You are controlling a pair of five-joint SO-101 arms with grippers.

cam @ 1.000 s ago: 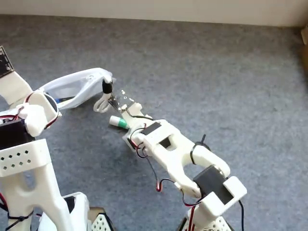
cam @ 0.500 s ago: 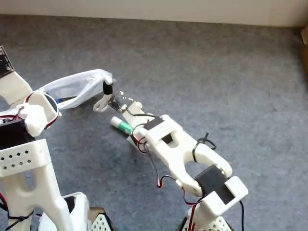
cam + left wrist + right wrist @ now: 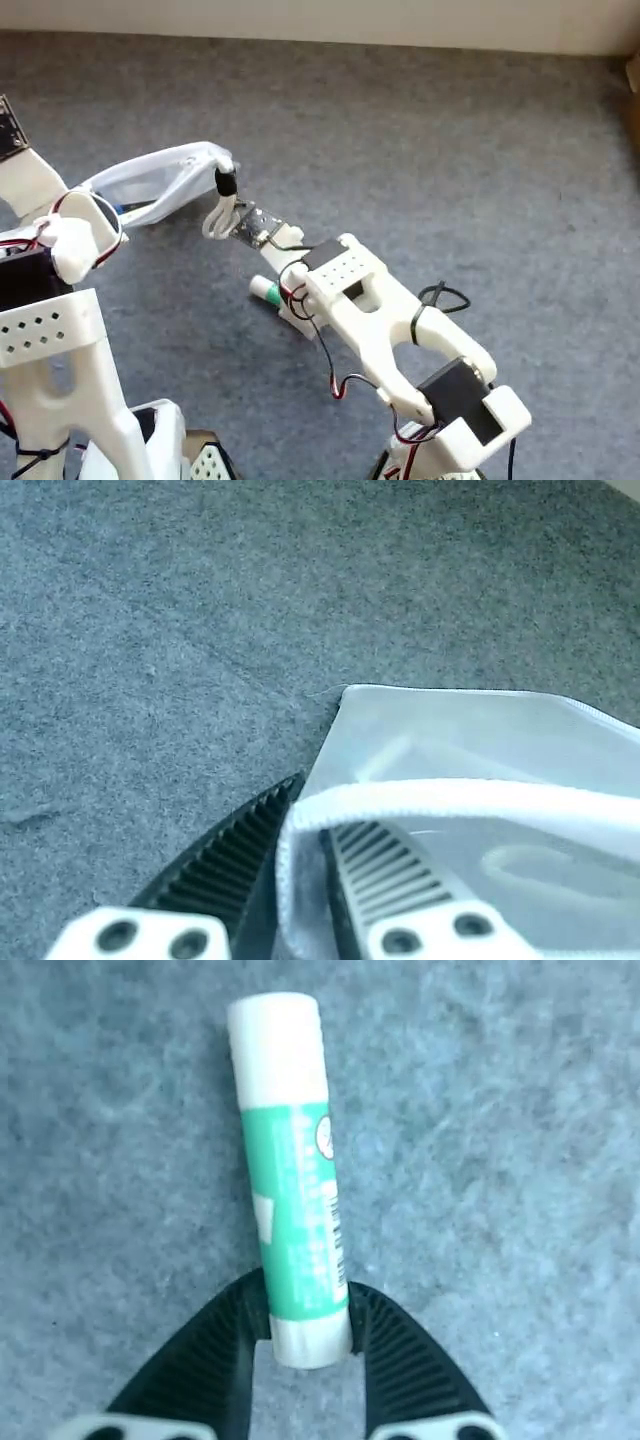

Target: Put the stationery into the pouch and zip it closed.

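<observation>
A translucent white pouch (image 3: 160, 185) hangs off the grey floor at the left. My left gripper (image 3: 300, 820) is shut on the pouch's (image 3: 480, 750) rim. The pouch's free end carries a black zipper pull (image 3: 226, 183) with a white cord loop (image 3: 214, 222). A dark, pen-like thing (image 3: 135, 208) shows through its wall. A green and white glue stick (image 3: 290, 1180) is held by its bottom end in my right gripper (image 3: 308, 1310), its cap pointing away from the fingers. In the high view the glue stick (image 3: 265, 290) sits low over the carpet, a little nearer than the pouch's free end.
Grey carpet (image 3: 480, 160) covers the whole work surface, with open room to the right and at the back. A pale wall base (image 3: 350, 20) runs along the far edge. The left arm's white base (image 3: 60, 380) stands at the front left.
My right arm has drawn the glue stick back from the pouch's open end, toward the near side and lower. The left arm and pouch have stayed put.
</observation>
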